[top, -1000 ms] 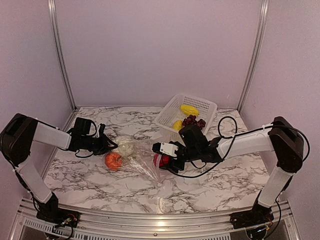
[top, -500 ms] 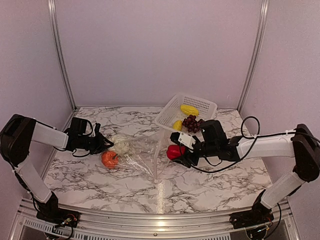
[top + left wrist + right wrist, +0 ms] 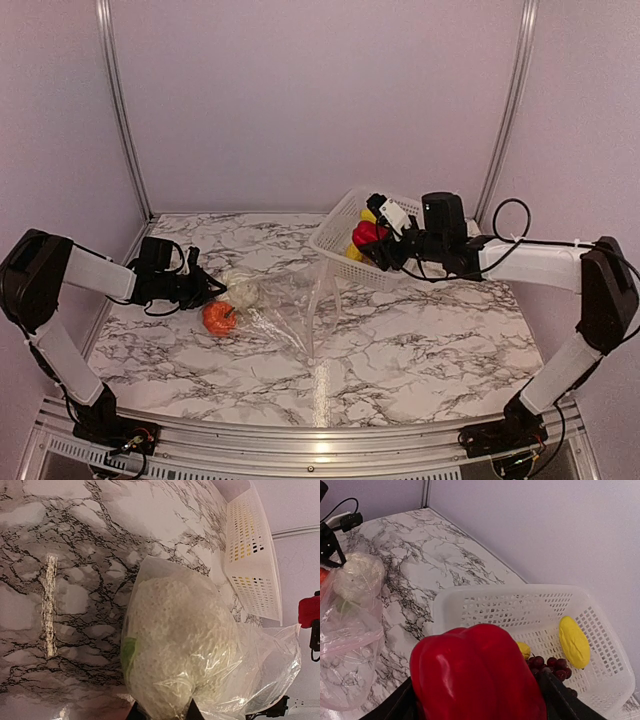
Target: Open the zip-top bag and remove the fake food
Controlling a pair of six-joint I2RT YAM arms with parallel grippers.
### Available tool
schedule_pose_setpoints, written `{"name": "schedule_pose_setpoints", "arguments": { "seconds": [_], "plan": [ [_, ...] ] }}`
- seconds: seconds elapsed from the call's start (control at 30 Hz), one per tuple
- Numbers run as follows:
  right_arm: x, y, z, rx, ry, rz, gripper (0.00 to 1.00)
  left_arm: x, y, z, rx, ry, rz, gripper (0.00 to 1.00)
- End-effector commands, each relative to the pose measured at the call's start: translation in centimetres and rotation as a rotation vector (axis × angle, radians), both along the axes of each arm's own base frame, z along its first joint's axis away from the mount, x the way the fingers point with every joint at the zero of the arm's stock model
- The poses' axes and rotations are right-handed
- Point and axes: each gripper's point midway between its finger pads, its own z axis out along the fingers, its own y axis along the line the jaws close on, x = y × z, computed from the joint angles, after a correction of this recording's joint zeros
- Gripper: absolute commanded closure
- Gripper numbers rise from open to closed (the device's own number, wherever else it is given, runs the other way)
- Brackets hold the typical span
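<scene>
The clear zip-top bag [image 3: 290, 312] lies crumpled on the marble table with a white lumpy piece [image 3: 243, 290] and an orange round piece [image 3: 219, 318] at its left end. My left gripper [image 3: 205, 291] is shut on the bag's plastic right beside the white piece [image 3: 180, 640], and only its fingertips [image 3: 192, 711] show in the left wrist view. Over the front rim of the white basket [image 3: 335, 228], my right gripper [image 3: 477, 700] is shut on a red toy pepper [image 3: 477, 675]. Inside the basket lie a yellow fruit [image 3: 574, 642], a smaller yellow piece [image 3: 523, 650] and dark grapes [image 3: 552, 666].
The basket [image 3: 495, 607] stands at the back right of the table near the rear wall. Metal frame posts [image 3: 125, 110] rise at both back corners. A black cable [image 3: 505, 215] loops above the right arm.
My right gripper has carried the red pepper from the bag's mouth rightward and back, up over the basket. The left gripper has shifted slightly left, still holding the bag.
</scene>
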Motion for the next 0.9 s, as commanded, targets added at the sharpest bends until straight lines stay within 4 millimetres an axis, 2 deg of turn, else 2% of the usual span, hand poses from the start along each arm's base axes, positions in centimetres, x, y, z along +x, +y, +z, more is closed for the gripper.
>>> {"name": "schedule_pose_setpoints", "arguments": {
  "seconds": [0.0,0.1,0.3,0.4,0.7,0.77,0.83,0.87],
  "plan": [
    [6.0,-1.2,1.5,0.026,-0.035,-0.160,0.56,-0.2,1.2,-1.1,0.040,0.019,0.044,1.00],
    [9.0,-1.0,0.8,-0.005,-0.039,-0.214,0.56,-0.2,1.1,-0.8,0.036,0.013,0.041,1.00],
    [13.9,0.0,-2.4,-0.049,-0.021,-0.285,0.56,-0.1,1.0,-0.8,0.018,0.012,0.042,1.00],
    [16.3,-0.5,-3.9,-0.077,-0.022,-0.362,0.57,-0.1,0.9,-0.9,0.013,0.012,0.040,1.00],
    [20.2,-0.7,-6.3,-0.130,-0.055,-0.444,0.55,-0.2,0.8,-1.2,0.006,0.013,0.042,1.00],
    [20.7,-0.9,-6.5,-0.125,-0.060,-0.448,0.50,-0.1,0.8,-1.2,0.005,0.015,0.042,1.00],
    [21.2,-1.2,-6.3,-0.103,-0.054,-0.451,0.35,-0.2,0.8,-1.3,0.003,0.015,0.041,1.00],
    [21.4,-1.5,-6.2,-0.090,-0.051,-0.459,0.21,-0.2,0.8,-1.3,0.004,0.016,0.042,1.00]
  ]
}}
